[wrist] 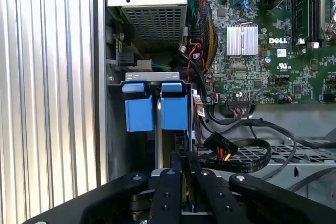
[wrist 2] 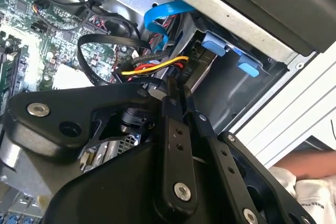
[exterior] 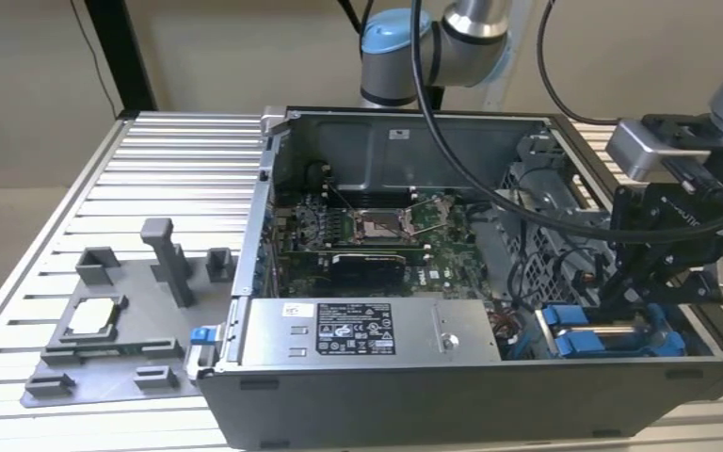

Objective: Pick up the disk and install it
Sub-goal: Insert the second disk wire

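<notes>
The gripper (exterior: 621,306) is reaching down into the open computer case (exterior: 488,377), at the case's front corner on the exterior view's right. Its black fingers (wrist: 181,182) are standing pressed together, with almost no gap between them, as both wrist views show. They are resting at the upper edge of the disk (exterior: 613,337), which is sitting on edge in the drive bay (wrist: 116,129) of that corner. Whether the fingers are pinching that edge or only touching it cannot be told.

In the exterior view the disk is showing as a silver face between blue side rails (exterior: 565,330), low in the case and just beside the large grey box (exterior: 361,330) with the white label. In the first wrist view two blue tabs (wrist: 156,106) are lying side by side at the bay's mouth, with the gripper's fingers lined up just behind them.

A bundle of black, red and yellow cables (wrist: 231,153) is running close beside the fingers, between the bay and the green motherboard (wrist: 268,51). The case is resting on a slatted metal table (exterior: 148,188). A grey fixture (exterior: 123,330) is lying near the table's front corner on the exterior view's left, carrying a small square silver chip (exterior: 95,318).
</notes>
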`<state>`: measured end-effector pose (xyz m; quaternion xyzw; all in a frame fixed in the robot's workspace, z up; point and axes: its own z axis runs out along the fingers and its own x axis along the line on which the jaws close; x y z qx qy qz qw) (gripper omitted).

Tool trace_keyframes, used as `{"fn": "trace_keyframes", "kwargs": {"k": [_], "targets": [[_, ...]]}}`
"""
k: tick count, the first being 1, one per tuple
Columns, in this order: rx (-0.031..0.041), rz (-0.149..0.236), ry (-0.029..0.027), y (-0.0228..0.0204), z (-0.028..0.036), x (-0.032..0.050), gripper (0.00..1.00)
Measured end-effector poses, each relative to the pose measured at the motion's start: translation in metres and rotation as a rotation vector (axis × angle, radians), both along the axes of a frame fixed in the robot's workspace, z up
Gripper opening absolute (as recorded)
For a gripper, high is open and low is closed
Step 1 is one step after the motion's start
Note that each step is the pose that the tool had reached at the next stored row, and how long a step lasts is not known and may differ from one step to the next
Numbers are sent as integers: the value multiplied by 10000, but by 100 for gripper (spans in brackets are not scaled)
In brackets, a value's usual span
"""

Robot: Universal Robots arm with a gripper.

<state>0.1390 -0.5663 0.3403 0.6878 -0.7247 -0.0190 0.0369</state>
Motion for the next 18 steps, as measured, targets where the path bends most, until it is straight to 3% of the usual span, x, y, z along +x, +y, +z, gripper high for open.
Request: {"fn": "trace_keyframes", "kwargs": {"k": [14, 15, 18], "targets": [[0, 0, 0, 0, 0, 0, 0], [0, 0, 0, 0, 0, 0, 100], [0, 0, 0, 0, 0, 0, 100]]}}
